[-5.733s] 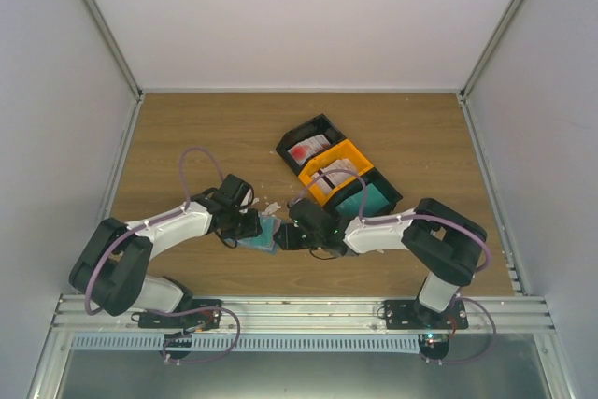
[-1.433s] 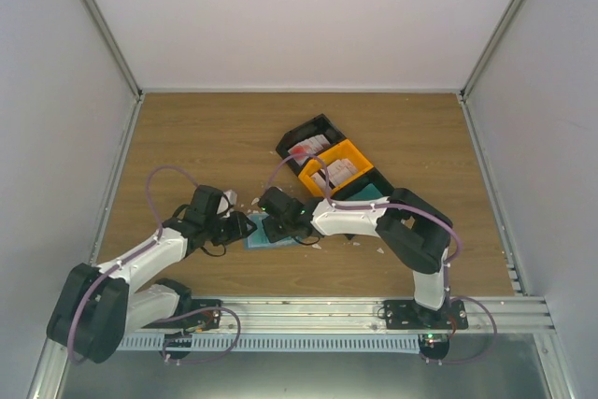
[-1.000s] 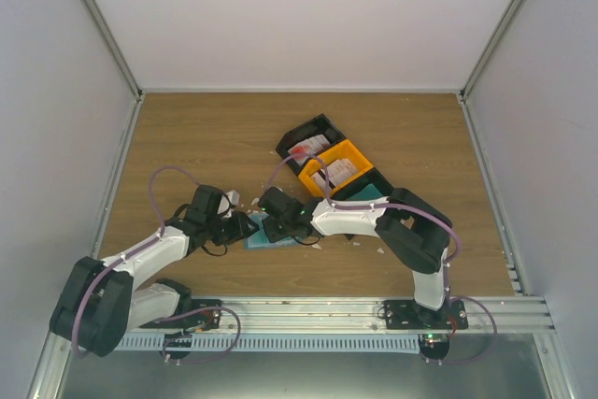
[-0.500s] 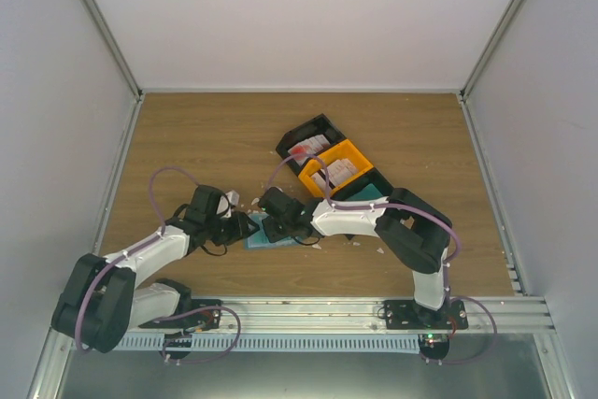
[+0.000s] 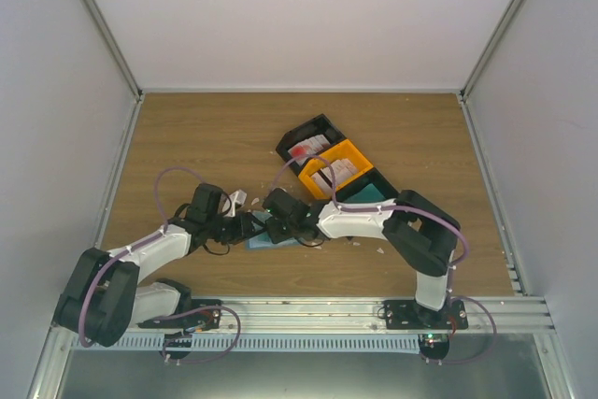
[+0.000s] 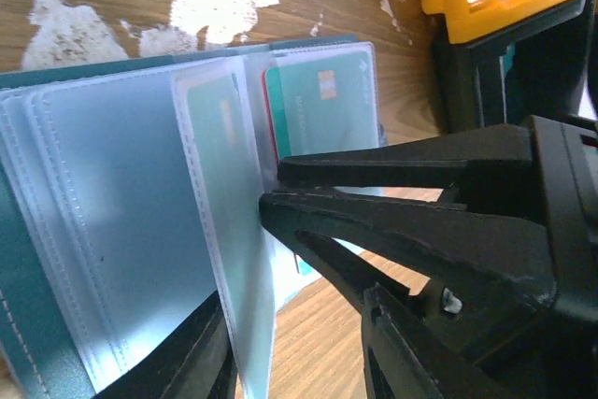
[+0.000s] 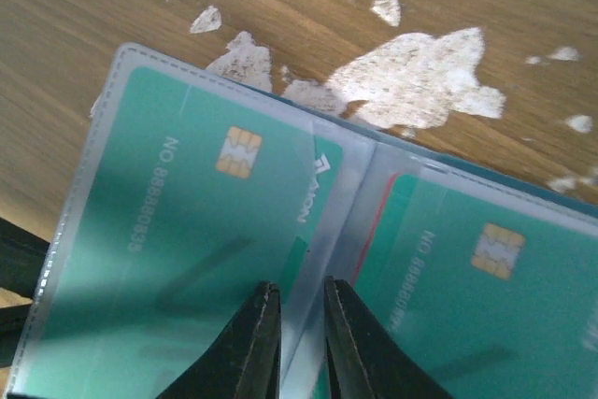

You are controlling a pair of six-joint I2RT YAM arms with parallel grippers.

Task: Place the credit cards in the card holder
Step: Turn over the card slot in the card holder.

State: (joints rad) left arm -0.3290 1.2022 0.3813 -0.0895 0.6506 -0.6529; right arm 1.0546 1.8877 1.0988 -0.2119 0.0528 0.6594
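Robot test cell in a lab

Plain white panels [image 5: 308,16] and aluminium rails [image 5: 290,310] box in a wood-grain bench [image 5: 215,128]. Two cabled arms [image 5: 360,220] are bolted along its near edge. Black and orange parts trays [image 5: 341,170] sit beyond the right arm's fingers [image 7: 254,338], off to their right.

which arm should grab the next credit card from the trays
Right. The orange tray and black trays of cards lie on its side, just beyond its end effector at the card holder. The left end effector is at the holder's sleeves, probably steadying them.
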